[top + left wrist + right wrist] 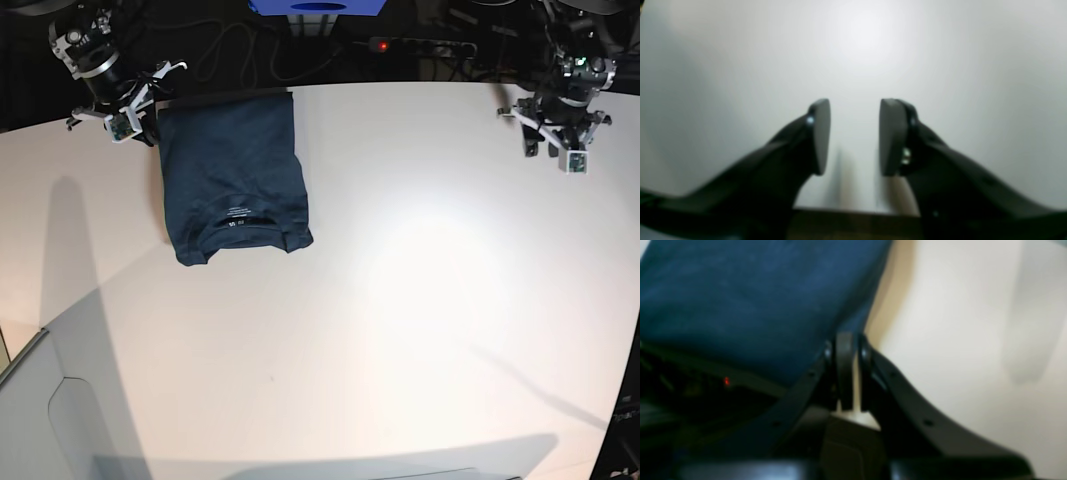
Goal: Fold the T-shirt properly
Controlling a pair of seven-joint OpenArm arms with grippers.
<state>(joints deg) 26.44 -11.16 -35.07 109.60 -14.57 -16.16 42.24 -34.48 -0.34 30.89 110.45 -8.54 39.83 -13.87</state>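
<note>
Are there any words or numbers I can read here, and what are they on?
None I can read for sure. The navy T-shirt has small white printing inside its collar, but it's too tiny and blurry to read.

- My left gripper (853, 136) stands open, its fingertips apart and nothing between them.
- My right gripper (855, 373) has its fingers together.
- My two arms are well apart.
</note>
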